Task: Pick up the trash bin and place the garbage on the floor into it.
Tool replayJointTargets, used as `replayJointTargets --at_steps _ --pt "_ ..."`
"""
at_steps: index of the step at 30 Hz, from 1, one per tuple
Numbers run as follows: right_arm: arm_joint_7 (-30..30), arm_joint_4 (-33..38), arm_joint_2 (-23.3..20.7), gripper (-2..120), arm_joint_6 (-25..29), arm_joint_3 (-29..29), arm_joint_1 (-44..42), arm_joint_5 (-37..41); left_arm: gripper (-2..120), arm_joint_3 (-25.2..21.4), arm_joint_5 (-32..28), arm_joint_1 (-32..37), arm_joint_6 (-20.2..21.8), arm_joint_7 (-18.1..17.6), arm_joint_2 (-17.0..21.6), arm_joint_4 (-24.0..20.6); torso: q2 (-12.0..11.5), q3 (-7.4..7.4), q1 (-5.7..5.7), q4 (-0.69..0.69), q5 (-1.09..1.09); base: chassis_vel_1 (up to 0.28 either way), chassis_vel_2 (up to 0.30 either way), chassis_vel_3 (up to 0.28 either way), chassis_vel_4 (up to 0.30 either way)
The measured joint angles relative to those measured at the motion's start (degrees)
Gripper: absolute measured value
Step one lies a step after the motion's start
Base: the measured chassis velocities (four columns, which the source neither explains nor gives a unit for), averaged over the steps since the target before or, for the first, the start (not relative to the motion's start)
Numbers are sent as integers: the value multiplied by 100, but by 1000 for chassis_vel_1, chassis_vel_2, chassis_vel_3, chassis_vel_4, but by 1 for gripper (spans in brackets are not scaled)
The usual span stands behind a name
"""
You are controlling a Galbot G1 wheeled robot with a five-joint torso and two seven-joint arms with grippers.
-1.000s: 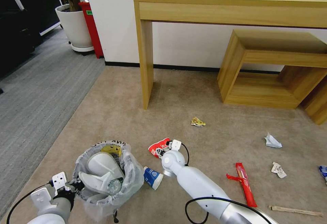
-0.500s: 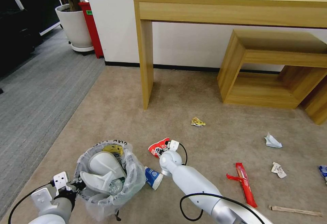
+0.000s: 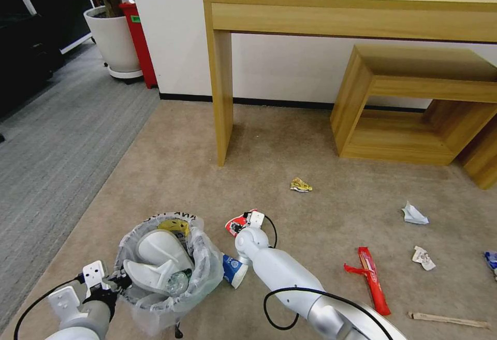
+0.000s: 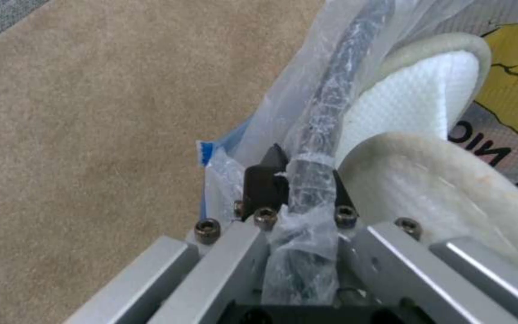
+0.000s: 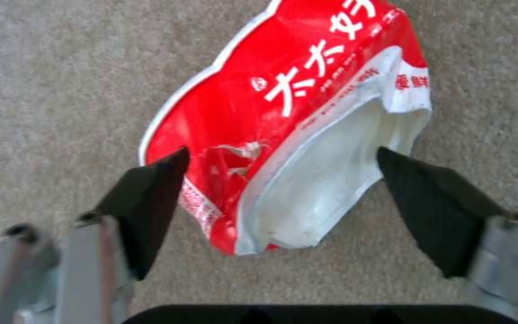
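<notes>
The trash bin [image 3: 199, 272], lined with a crinkly clear bag, hangs at the lower left with white slippers [image 3: 155, 260] and a bottle inside. My left gripper [image 3: 118, 282] is shut on its rim; in the left wrist view the black fingers [image 4: 265, 180] clamp the bag-wrapped rim [image 4: 331, 90] beside a slipper [image 4: 415, 103]. My right gripper [image 3: 242, 222] hovers open over a crushed red-white cup [image 3: 234, 223]. In the right wrist view the cup [image 5: 307, 90] lies on the carpet between the spread fingers [image 5: 151, 193]. A blue-white cup [image 3: 234, 271] lies beside the bin.
More litter lies to the right: a yellow wrapper [image 3: 300, 185], white papers [image 3: 414, 214] [image 3: 423, 257], a red wrapper [image 3: 374, 279] and a wooden stick [image 3: 448, 320]. A desk leg [image 3: 221, 91] and a low wooden shelf [image 3: 414, 107] stand ahead, a red bin [image 3: 139, 40] and a planter [image 3: 111, 40] at the far left.
My right arm has swung left and come down over the red-white cup, covering more of it. The bin in my left gripper has drifted slightly right.
</notes>
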Motion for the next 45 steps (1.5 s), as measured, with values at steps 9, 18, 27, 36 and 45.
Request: replayJointTargets --at_steps 9,18,27,36,45 --pt "-187 -260 -3 42 28 37 -19 -217 0 32 -7 40 -57 23 9 -57 1 0 0 0 1 0 0 0 0" --pt "-212 -9 -207 10 44 -122 -125 -288 0 40 26 58 -119 73 -7 -51 1 0 0 1 2 0 0 0 0" --pt "-264 1556 -1246 0 133 -184 -524 -218 0 -11 -26 -25 -117 47 104 59 1 0 0 -2 2 0 0 0 0" --pt "-596 3343 -2314 0 493 31 -762 -278 0 -126 -160 -118 -50 -32 262 176 1 0 0 0 2 0 0 0 0" --pt "-517 4491 -3103 0 476 193 -806 -245 0 -278 -285 -172 -2 -69 394 326 1 0 0 0 1 0 0 0 0"
